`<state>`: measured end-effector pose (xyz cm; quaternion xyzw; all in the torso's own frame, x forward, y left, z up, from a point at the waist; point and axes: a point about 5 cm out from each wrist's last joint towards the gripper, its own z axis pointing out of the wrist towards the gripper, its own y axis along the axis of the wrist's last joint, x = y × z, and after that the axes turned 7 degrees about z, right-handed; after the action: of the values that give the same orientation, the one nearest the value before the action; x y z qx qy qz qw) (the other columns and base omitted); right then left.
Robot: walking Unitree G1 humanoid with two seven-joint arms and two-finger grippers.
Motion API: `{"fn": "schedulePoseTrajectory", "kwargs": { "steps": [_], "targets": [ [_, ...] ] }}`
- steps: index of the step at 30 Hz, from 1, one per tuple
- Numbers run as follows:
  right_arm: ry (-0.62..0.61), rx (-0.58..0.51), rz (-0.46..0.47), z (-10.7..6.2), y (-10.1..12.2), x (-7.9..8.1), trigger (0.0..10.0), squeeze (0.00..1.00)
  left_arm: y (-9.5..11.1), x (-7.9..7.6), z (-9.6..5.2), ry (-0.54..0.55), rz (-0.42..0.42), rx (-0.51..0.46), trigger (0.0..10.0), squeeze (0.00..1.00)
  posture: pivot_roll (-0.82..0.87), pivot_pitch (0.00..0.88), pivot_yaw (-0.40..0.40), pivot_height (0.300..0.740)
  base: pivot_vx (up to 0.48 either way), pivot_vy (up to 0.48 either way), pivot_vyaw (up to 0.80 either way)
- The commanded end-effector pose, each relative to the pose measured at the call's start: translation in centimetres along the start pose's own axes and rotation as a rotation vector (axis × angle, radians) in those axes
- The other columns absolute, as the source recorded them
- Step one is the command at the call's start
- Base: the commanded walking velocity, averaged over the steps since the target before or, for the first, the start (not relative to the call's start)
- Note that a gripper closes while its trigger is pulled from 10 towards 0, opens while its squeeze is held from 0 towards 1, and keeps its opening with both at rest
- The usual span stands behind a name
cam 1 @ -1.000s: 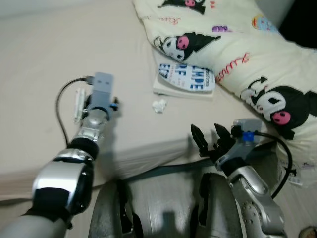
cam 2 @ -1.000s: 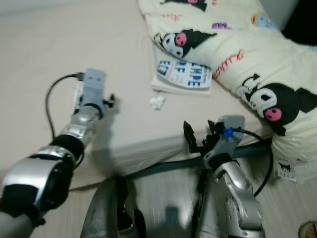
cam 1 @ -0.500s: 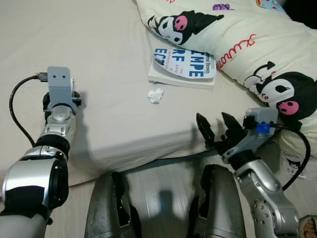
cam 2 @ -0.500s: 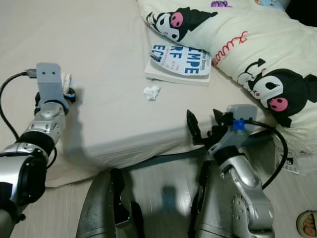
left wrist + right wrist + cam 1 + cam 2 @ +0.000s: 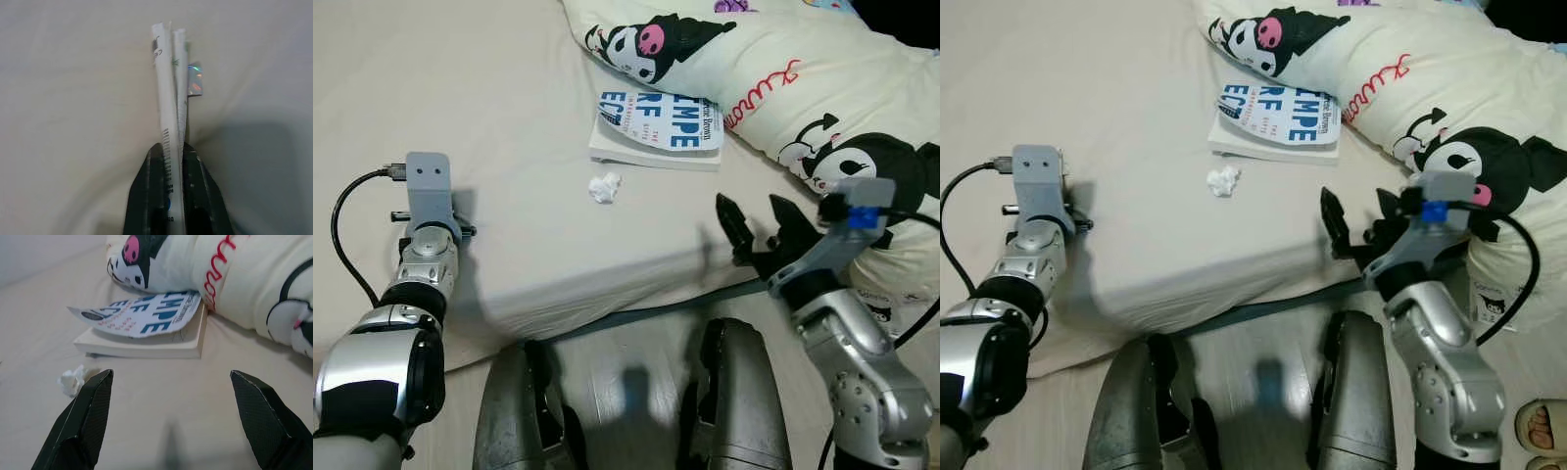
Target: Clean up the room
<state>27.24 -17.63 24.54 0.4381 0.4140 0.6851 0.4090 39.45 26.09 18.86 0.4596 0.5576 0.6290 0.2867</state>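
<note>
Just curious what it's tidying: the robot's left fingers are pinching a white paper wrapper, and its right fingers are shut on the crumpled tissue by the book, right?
Not quite. The left gripper does pinch the white wrapper, but the right wrist view shows the right gripper open, its fingers spread apart, with the crumpled tissue lying untouched on the bed near the book.

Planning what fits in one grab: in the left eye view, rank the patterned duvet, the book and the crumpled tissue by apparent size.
1. Patterned duvet, by far the largest, running off frame.
2. Book, mid-sized, partly tucked under the duvet.
3. Crumpled tissue, smallest.

All lie at similar depth on the bed, so the ranking seems safe.
</note>
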Motion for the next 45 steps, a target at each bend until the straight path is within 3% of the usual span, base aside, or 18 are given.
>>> {"fn": "schedulePoseTrajectory", "kwargs": {
  "steps": [1,9,10,13,15,19,22,24,25,26,27,29,30,31,32,38,40,45],
  "targets": [
    [0.022,0.010,0.018,0.1,-0.2,0.2,10.0,0.00,-2.4,0.5,-0.3,-0.003,0.007,0.094,0.0,0.00,-0.09,0.523,0.074,0.504,0.000,0.000,0.00],
    [0.121,0.077,0.096,5.0,-3.8,0.3,10.0,0.00,1.6,1.3,0.4,-0.018,-0.113,-0.094,0.0,0.00,0.03,0.506,0.069,0.504,0.000,0.000,0.00],
    [0.146,0.104,0.110,6.5,-4.8,0.4,10.0,0.00,2.5,1.8,0.4,-0.016,-0.145,-0.152,0.0,0.00,0.10,0.504,0.060,0.504,0.000,0.000,0.00],
    [0.179,0.122,0.126,7.8,-5.4,0.8,10.0,0.00,3.2,2.3,0.4,-0.014,-0.174,-0.206,0.0,0.00,0.13,0.504,0.054,0.504,0.000,0.000,0.00],
    [0.236,0.161,0.132,10.1,-6.4,2.0,10.0,0.00,4.0,3.7,-0.2,-0.005,-0.213,-0.317,0.0,0.00,0.20,0.505,0.033,0.504,0.000,0.000,0.00],
    [0.257,0.173,0.130,11.0,-6.6,2.5,10.0,0.00,4.0,4.4,-0.7,0.001,-0.218,-0.352,0.0,0.00,0.20,0.506,0.031,0.504,0.000,0.000,0.00],
    [0.281,0.188,0.121,11.7,-6.7,3.2,10.0,0.00,3.6,5.0,-1.7,0.000,-0.212,-0.379,0.0,0.00,0.23,0.511,0.022,0.504,0.000,0.000,0.00],
    [0.318,0.205,0.110,12.3,-7.0,4.2,10.0,0.00,2.6,4.9,-3.3,-0.024,-0.186,-0.392,0.0,0.00,0.25,0.518,0.014,0.504,0.000,0.000,0.00],
    [0.362,0.243,0.085,12.6,-7.7,5.4,10.0,0.00,1.2,4.0,-5.4,-0.070,-0.166,-0.374,0.0,0.00,0.25,0.519,0.009,0.504,0.000,0.000,0.00],
    [0.362,0.243,0.085,12.6,-7.7,5.4,10.0,0.00,1.2,4.0,-5.4,-0.070,-0.166,-0.374,0.0,0.00,0.25,0.519,0.009,0.504,0.000,0.000,0.00],
    [0.396,0.282,0.050,12.7,-8.6,6.3,10.0,0.00,-0.1,3.0,-7.3,-0.111,-0.160,-0.351,0.0,0.00,0.25,0.518,0.008,0.504,0.000,0.000,0.00],
    [0.396,0.282,0.050,12.7,-8.6,6.3,10.0,0.00,-0.1,3.0,-7.3,-0.111,-0.160,-0.351,0.0,0.00,0.25,0.518,0.008,0.504,0.000,0.000,0.00],
    [0.419,0.326,0.002,12.6,-9.5,7.0,10.0,0.00,-0.9,2.1,-8.6,-0.142,-0.166,-0.328,0.0,0.00,0.25,0.518,0.007,0.504,0.000,0.000,0.00],
    [0.419,0.326,0.002,12.6,-9.5,7.0,10.0,0.00,-0.9,2.1,-8.6,-0.142,-0.166,-0.328,0.0,0.00,0.25,0.518,0.007,0.504,0.000,0.000,0.00],
    [0.421,0.375,-0.055,12.2,-10.8,7.2,0.0,0.00,-1.9,0.0,-9.9,-0.201,-0.186,-0.299,0.0,0.00,0.24,0.510,0.006,0.504,0.000,0.000,0.00],
    [0.382,0.392,-0.094,12.1,-11.3,6.3,0.0,0.00,-2.1,-1.8,-10.7,-0.252,-0.218,-0.289,0.0,0.00,0.22,0.487,-0.007,0.504,0.000,0.000,0.00],
    [0.350,0.375,-0.106,11.9,-11.2,5.1,0.0,0.00,-1.4,-2.7,-11.1,-0.284,-0.267,-0.294,0.0,0.00,0.21,0.450,-0.022,0.504,0.000,0.000,0.00],
    [0.338,0.347,-0.096,11.7,-11.0,4.2,0.0,0.00,-0.5,-3.1,-11.4,-0.304,-0.300,-0.298,0.0,0.00,0.20,0.424,-0.029,0.504,0.000,0.000,0.00]
  ]
}}
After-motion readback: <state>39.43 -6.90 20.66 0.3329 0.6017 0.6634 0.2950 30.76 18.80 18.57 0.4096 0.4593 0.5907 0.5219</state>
